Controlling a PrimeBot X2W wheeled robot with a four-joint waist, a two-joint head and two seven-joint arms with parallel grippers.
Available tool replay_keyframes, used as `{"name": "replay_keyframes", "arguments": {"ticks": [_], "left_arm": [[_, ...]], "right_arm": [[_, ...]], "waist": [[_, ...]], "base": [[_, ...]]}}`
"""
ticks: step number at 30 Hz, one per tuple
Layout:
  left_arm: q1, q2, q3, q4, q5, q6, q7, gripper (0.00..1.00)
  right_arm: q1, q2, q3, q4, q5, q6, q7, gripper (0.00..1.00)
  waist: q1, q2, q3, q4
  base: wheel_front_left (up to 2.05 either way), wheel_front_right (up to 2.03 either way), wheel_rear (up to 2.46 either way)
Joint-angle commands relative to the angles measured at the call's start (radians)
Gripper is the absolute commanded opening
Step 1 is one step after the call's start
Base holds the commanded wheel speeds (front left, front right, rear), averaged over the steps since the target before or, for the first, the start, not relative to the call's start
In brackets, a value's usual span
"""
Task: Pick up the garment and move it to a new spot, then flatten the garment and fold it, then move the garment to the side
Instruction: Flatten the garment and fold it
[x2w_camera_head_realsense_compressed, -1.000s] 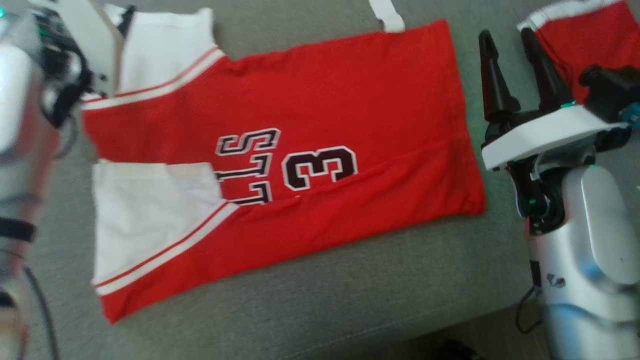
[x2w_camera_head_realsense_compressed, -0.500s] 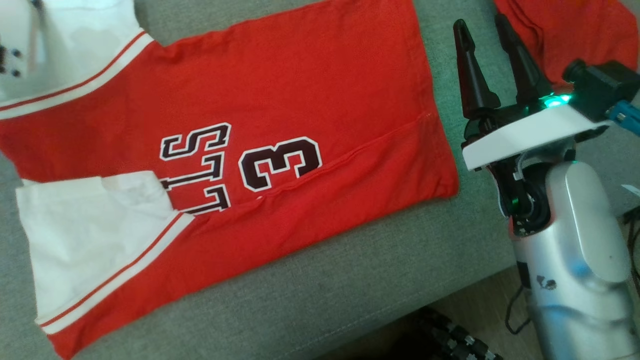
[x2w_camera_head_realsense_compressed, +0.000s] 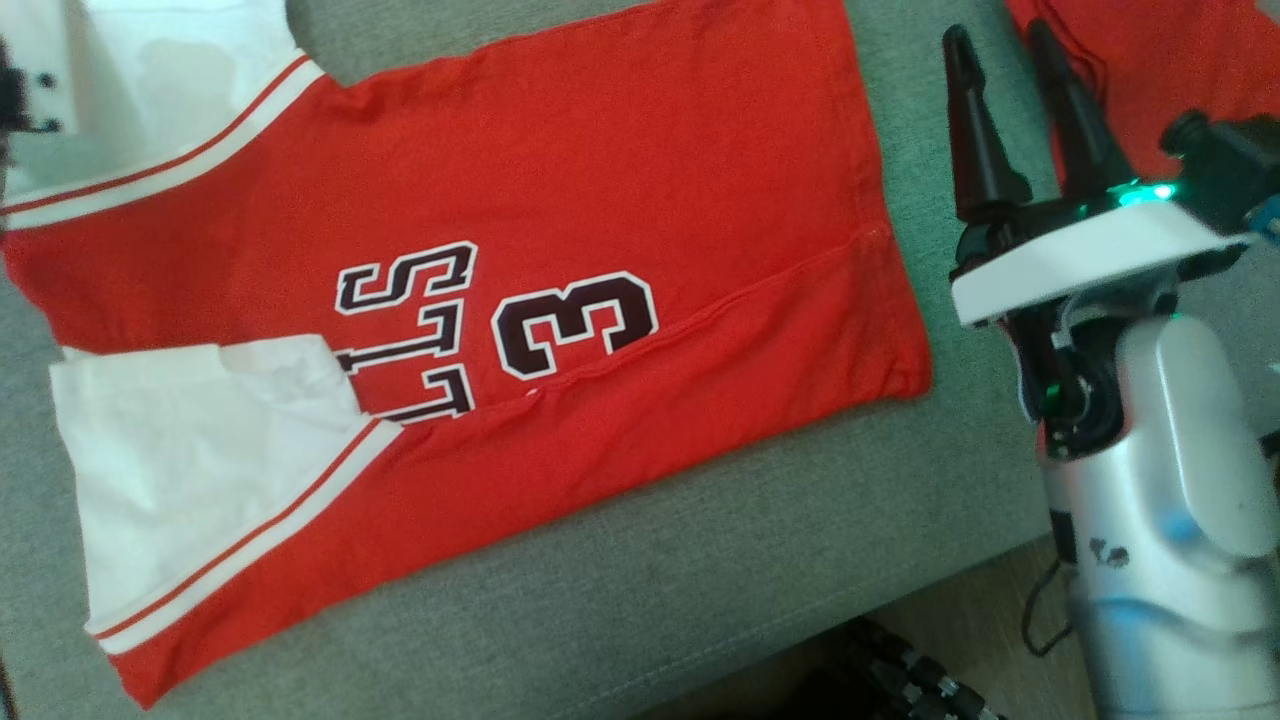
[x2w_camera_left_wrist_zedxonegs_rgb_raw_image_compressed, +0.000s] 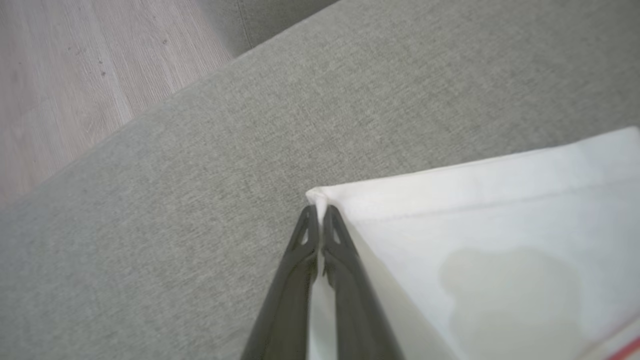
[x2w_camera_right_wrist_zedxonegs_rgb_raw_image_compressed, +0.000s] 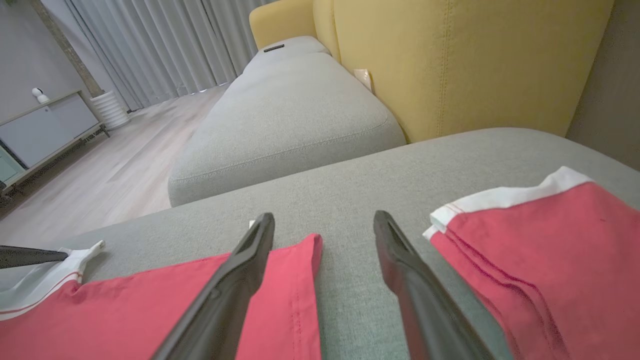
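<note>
**A:** Where do we stand, starting from the left?

**B:** In the left wrist view our left gripper is pinched on the corner of a white sleeve, with cloth between its fingers; that sleeve belongs to the garment, which lies spread on the grey sofa cushion, from the left edge to right of centre in the head view.

**A:** So we count it moved and flattened?

**B:** We judge so; it lies smooth, and the lower sleeve and long edge seem already turned in along a crease rising to the right; the upper side, the remaining folds and the move aside are left.

**A:** And further right?

**B:** Our right gripper hovers just beside the hem, fingers spread, holding nothing; a second red garment lies in the upper right corner.
</note>
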Motion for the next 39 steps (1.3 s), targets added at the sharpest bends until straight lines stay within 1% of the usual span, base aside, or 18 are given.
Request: {"name": "replay_keyframes", "arguments": {"ticks": [1,4,9,10,11,13,14,17,19,21,24,28,32,36,39], "left_arm": [[-0.008,0.021,0.011,-0.024,-0.034,0.0,0.014,0.0],[-0.017,0.017,0.004,-0.034,-0.048,0.0,-0.031,0.0],[-0.028,-0.011,-0.016,-0.056,-0.039,0.0,-0.166,0.0],[-0.028,-0.011,-0.016,-0.056,-0.039,0.0,-0.166,0.0],[-0.03,-0.019,-0.02,-0.062,-0.035,0.0,-0.198,0.0],[-0.032,-0.036,-0.039,-0.08,-0.026,0.0,-0.251,0.0],[-0.029,-0.053,-0.063,-0.104,-0.015,0.0,-0.299,0.0],[-0.013,-0.071,-0.1,-0.155,-0.013,0.0,-0.365,0.0],[0.005,-0.069,-0.147,-0.2,-0.004,0.0,-0.393,0.0],[0.018,-0.064,-0.167,-0.234,-0.003,0.0,-0.422,0.0],[0.039,-0.065,-0.185,-0.277,-0.011,0.0,-0.451,0.0],[0.063,-0.071,-0.209,-0.325,-0.01,0.0,-0.466,0.0],[0.081,-0.07,-0.256,-0.359,0.006,0.0,-0.464,0.0],[0.079,-0.069,-0.26,-0.371,0.002,0.001,-0.467,0.0],[0.075,-0.068,-0.26,-0.373,0.001,0.003,-0.467,0.0]], "right_arm": [[-0.035,-0.001,0.002,-0.029,-0.01,0.007,-0.004,1.0],[-0.047,-0.001,-0.01,-0.023,-0.027,0.007,0.0,1.0],[-0.088,-0.003,-0.035,0.007,-0.063,0.007,0.036,1.0],[-0.088,-0.003,-0.035,0.007,-0.063,0.007,0.036,1.0],[-0.098,-0.01,-0.041,0.02,-0.07,0.007,0.051,1.0],[-0.119,-0.037,-0.046,0.057,-0.081,0.007,0.083,1.0],[-0.142,-0.079,-0.05,0.1,-0.092,0.007,0.107,1.0],[-0.177,-0.132,-0.062,0.175,-0.078,0.007,0.138,1.0],[-0.197,-0.169,-0.061,0.23,-0.072,0.007,0.159,1.0],[-0.218,-0.204,-0.053,0.285,-0.062,0.007,0.18,1.0],[-0.242,-0.259,-0.024,0.366,-0.056,0.007,0.213,1.0],[-0.272,-0.32,0.02,0.465,-0.049,0.007,0.238,1.0],[-0.296,-0.349,0.065,0.546,-0.031,0.007,0.247,1.0],[-0.321,-0.36,0.112,0.602,-0.011,0.007,0.249,1.0],[-0.338,-0.363,0.15,0.626,0.024,0.007,0.252,1.0]], "waist": [[-0.0001,0.0,-0.001,0.008],[-0.0001,0.0,-0.007,0.027],[-0.0001,0.0,-0.038,0.083],[-0.0001,0.0,-0.038,0.083],[-0.0001,0.0,-0.045,0.101],[-0.0001,0.0,-0.06,0.137],[-0.0001,0.0,-0.074,0.178],[-0.0001,0.0,-0.09,0.237],[-0.0001,0.0,-0.097,0.271],[-0.0001,0.0,-0.099,0.3],[-0.0001,0.0,-0.102,0.336],[-0.0001,0.0,-0.099,0.365],[-0.0001,0.0,-0.096,0.375],[-0.0001,0.0,-0.09,0.374],[-0.0001,0.0,-0.087,0.37]], "base": [[0.0,0.0,0.0],[0.0,0.0,0.0],[0.0,0.0,0.0],[0.0,0.0,0.0],[0.0,0.0,0.0],[0.0,0.0,0.0],[0.0,0.0,0.0],[0.0,0.0,0.0],[0.0,0.0,0.0],[0.0,0.0,0.0],[0.0,0.0,0.0],[0.0,0.0,0.0],[0.0,0.0,0.0],[0.0,0.0,0.0],[0.0,0.0,0.0]]}}
